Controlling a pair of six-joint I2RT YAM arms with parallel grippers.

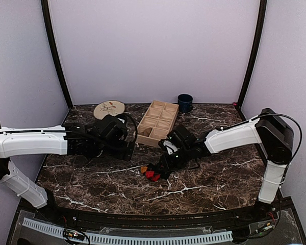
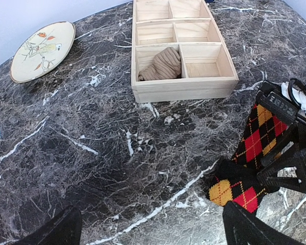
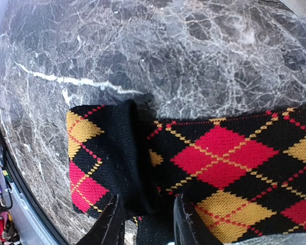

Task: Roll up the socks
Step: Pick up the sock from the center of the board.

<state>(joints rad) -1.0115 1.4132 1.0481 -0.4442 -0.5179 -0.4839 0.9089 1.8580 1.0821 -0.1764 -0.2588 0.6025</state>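
The right gripper [image 3: 149,224] straddles the folded end of the argyle sock [image 3: 219,158], half closed; pinching or not, I cannot tell. The sock's length runs back under this arm. The left gripper [image 2: 153,229], wide open, is farther away.

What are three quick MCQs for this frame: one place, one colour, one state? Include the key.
1. Where is the tan sock?
A. on the plate
B. in a wooden tray compartment
C. in the mug

2. What colours are the argyle sock's diamonds?
A. blue and white
B. red and orange
C. green and grey

3. How is the left gripper?
A. shut on the tan sock
B. shut on the argyle sock
C. open, holding nothing

Key: 1 B, it sits bunched in a corner compartment of the tray. 2 B, the diamonds are red and orange on black. 3 C, its fingers stand wide apart with nothing between them.
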